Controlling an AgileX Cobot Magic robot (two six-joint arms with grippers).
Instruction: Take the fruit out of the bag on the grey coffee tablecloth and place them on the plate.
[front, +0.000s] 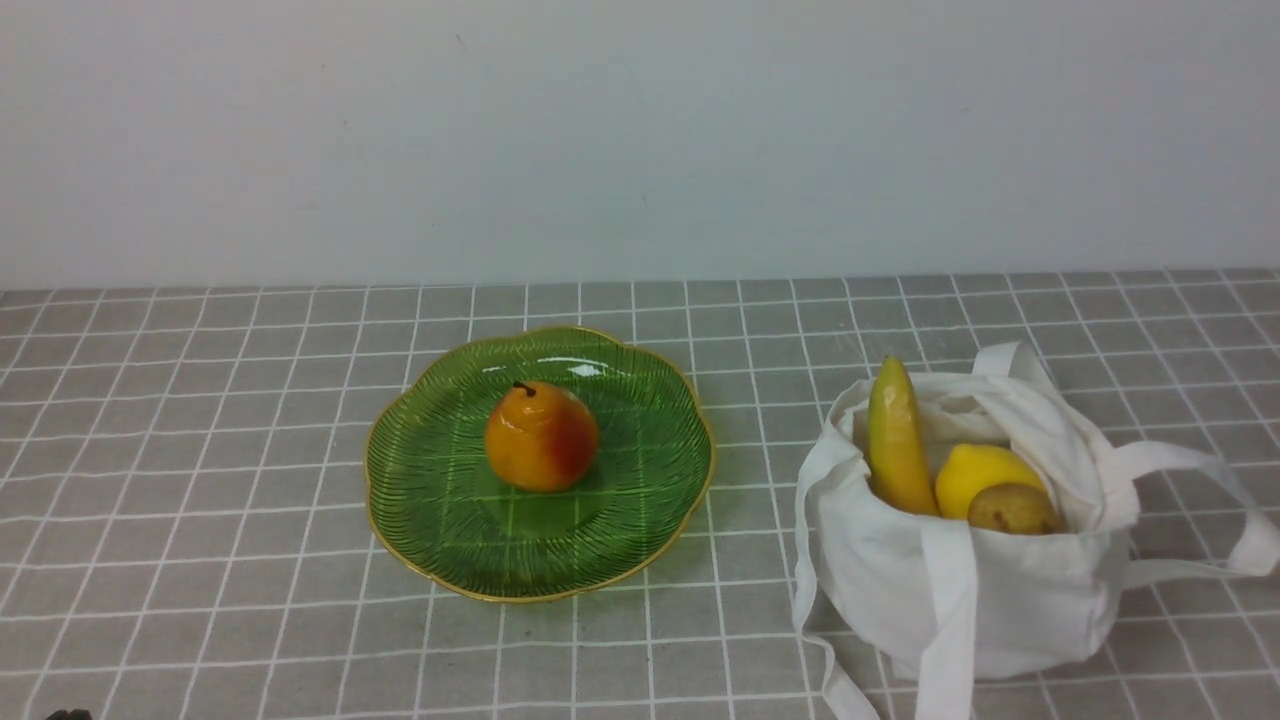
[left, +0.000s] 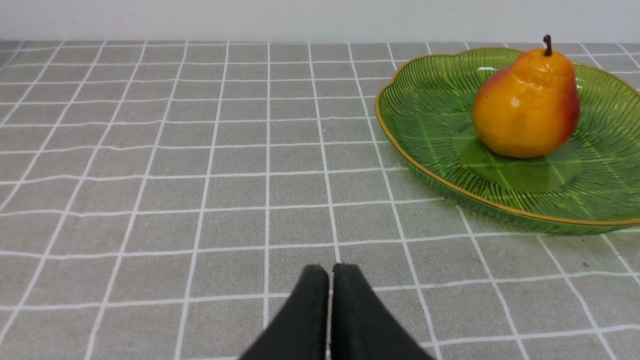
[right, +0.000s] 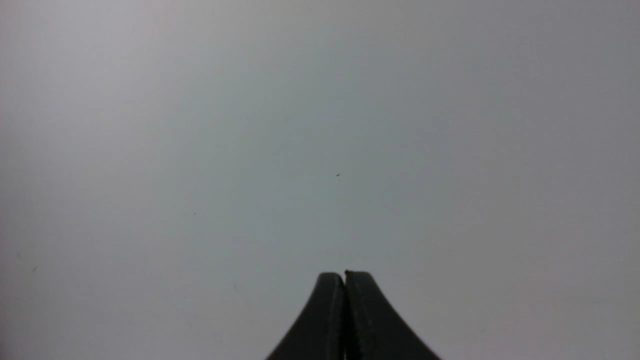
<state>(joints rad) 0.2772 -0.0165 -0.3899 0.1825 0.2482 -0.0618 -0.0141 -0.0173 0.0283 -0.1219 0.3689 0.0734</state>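
Front view: a grey tablecloth (front: 200, 520) gridded with thin white lines spreads across the foreground before a plain pale wall (front: 640, 130). A translucent green ribbed plate (front: 430, 510) with a scalloped gold rim lies left of centre, and a large orange-red pear (front: 541, 437) with a dark stem stands upright at its middle. To the right, apart from the plate, sits a soft white cloth bag (front: 1000, 600), mouth open, its long strap handles (front: 1195, 462) trailing onto the cloth. Inside it, a yellow-green banana (front: 895, 440) stands on end and rises above the bag's rim. Beside it a yellow lemon (front: 975, 472) touches a small brown rough oval fruit (front: 1012, 508). Left wrist view: the left gripper (left: 330, 272) is over the tablecloth, its black fingers pressed together with nothing between them; plate and pear lie ahead, apart from the tips. Right wrist view: the right gripper (right: 344, 276) has its fingers closed flat against each other, empty, against a featureless pale grey background (right: 320, 125).
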